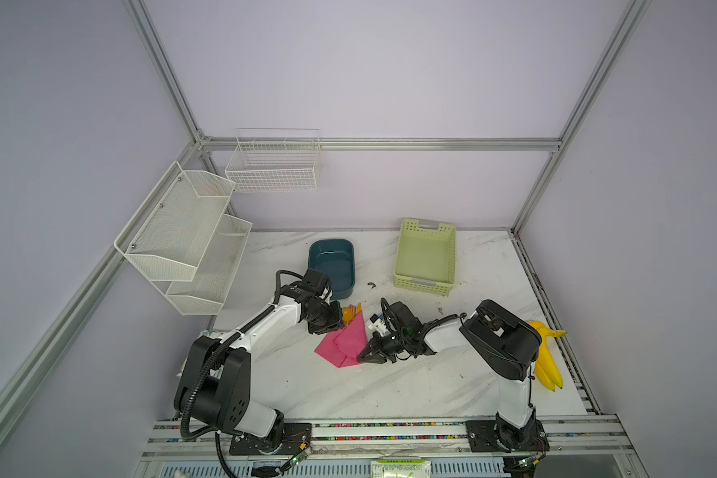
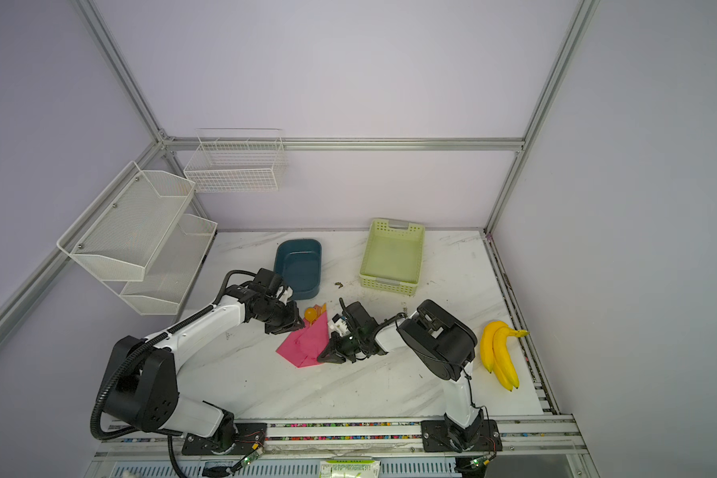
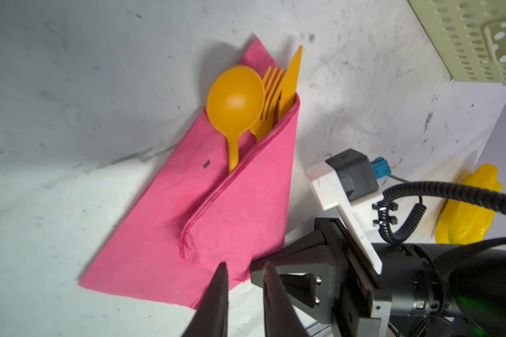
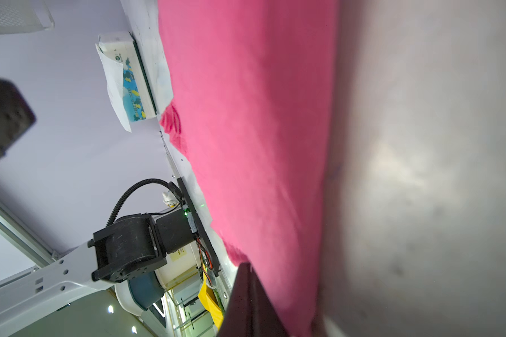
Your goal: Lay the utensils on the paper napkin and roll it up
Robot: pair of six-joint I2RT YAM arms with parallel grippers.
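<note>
The pink paper napkin [image 1: 344, 345] [image 2: 305, 345] lies mid-table, with one flap folded across the utensils. The orange spoon [image 3: 234, 99], fork [image 3: 270, 96] and knife [image 3: 291, 76] stick out of its far end side by side; their handles are hidden under the flap. My left gripper [image 3: 245, 265] [image 1: 335, 329] hovers at the napkin's edge, its jaws slightly apart with nothing between them. My right gripper [image 1: 362, 359] [image 2: 323, 359] lies low and rolled sideways at the napkin's near corner. It is shut, with both dark fingers pressed together at the paper's edge.
A blue tub [image 1: 332, 265] and a green perforated basket [image 1: 425, 256] stand at the back. Bananas [image 1: 549, 360] lie at the right edge behind my right arm. White mesh shelves [image 1: 183, 240] hang on the left. A floral packet [image 4: 129, 87] sits at the table's left edge.
</note>
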